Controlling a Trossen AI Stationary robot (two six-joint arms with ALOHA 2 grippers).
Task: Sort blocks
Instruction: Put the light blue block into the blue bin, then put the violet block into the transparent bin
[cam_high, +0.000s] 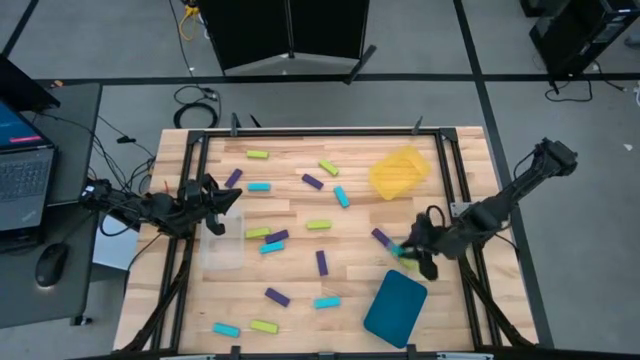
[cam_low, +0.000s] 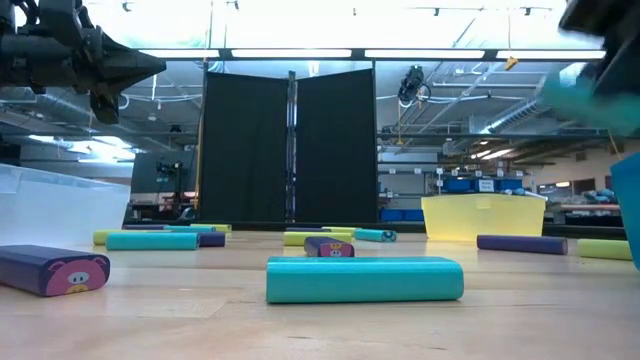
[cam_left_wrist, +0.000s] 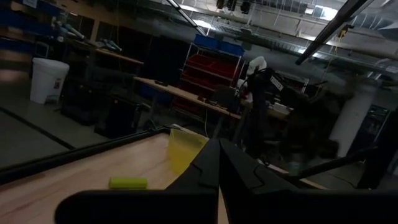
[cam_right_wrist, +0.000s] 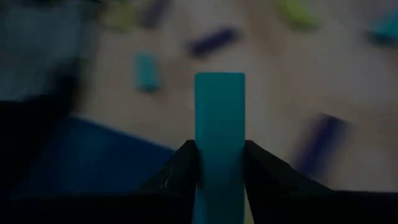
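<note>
Purple, cyan and yellow-green blocks lie scattered flat on the wooden table (cam_high: 300, 280), among them a purple one (cam_high: 322, 262) and a cyan one (cam_low: 364, 279). My right gripper (cam_high: 408, 251) hovers at the table's right side, above the teal tray's far corner, shut on a cyan block (cam_right_wrist: 219, 106). In the low view that block is a blurred cyan patch (cam_low: 580, 95) high up. My left gripper (cam_high: 232, 198) hangs shut and empty over the table's left side, above the clear tray; its closed fingers (cam_left_wrist: 219, 171) point roughly level. My right gripper pinches the cyan block between its two fingers, which press on its two long sides (cam_right_wrist: 200, 155). The block lies along the fingers and sticks out well past their tips. The fingers slant downward toward the table's left. The block is lifted clear of the table.
A yellow tray (cam_high: 400, 172) stands at the far right, a teal tray (cam_high: 395, 306) at the near right and a clear tray (cam_high: 222, 248) at the left. Dark frame rails (cam_high: 190, 250) run along the table's sides. A laptop (cam_high: 22, 170) sits off the table at left.
</note>
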